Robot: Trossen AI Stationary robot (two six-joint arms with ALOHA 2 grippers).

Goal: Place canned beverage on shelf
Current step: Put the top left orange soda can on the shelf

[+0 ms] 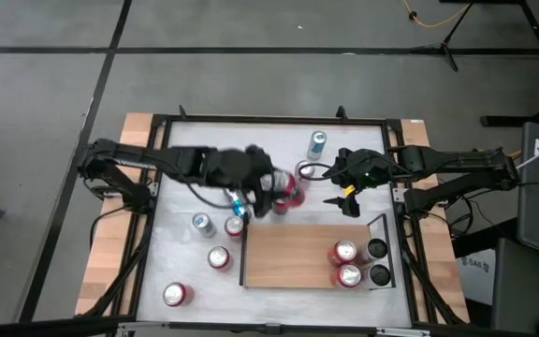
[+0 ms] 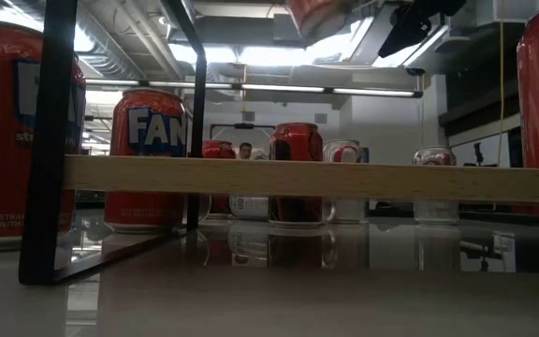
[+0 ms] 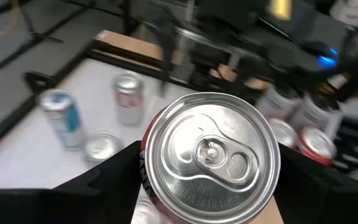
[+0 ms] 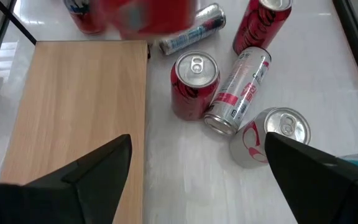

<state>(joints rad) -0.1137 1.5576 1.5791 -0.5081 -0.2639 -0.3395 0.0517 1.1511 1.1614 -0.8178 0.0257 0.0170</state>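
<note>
Left gripper [image 3: 207, 186] is pinching one tilted red can [image 3: 210, 158]; right gripper [image 1: 349, 198] is hanging spread; shelf [image 1: 293, 255] is holding four cans.

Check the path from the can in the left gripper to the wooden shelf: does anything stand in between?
Nothing visible does. The left gripper holds the red can just beyond the shelf, whose near stretch is bare; two red cans stand at its far end.

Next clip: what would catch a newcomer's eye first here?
The left gripper holding a red aluminium can above the table, just off the far edge of the light-brown wooden shelf board. Next, the two red cans already standing at the board's right end beside two dark cans. The right gripper hangs open and empty nearby, and loose cans are scattered over the white tabletop to the left.
</note>
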